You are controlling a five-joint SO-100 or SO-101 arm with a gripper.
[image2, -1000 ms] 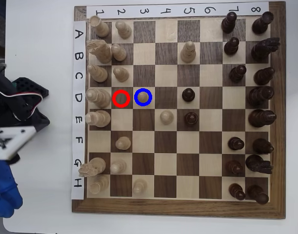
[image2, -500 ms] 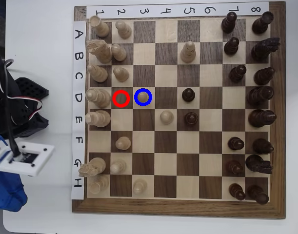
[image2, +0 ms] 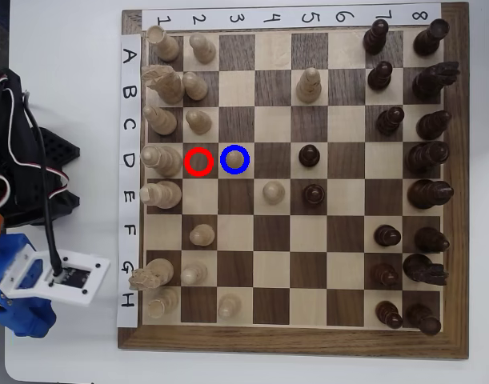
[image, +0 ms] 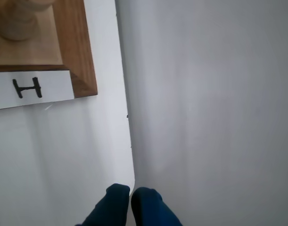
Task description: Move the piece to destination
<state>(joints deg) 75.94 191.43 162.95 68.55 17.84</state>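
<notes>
Pale pawn (image2: 235,159) sits inside the blue ring (image2: 235,147) on its light square, left-centre of the chessboard (image2: 292,340), the red ring (image2: 198,161) on the dark square just beside it empty. Gripper (image: 130,197) hovers off the board over bare table by the H-label corner, blue fingertips (image: 148,200) nearly touching, carrying nothing. Judged: placement looks finished (nothing left to grip), so do the retreat cleanly, staying outside the board edge, clear of the pale back-row pieces (image2: 158,304) nearby.
</notes>
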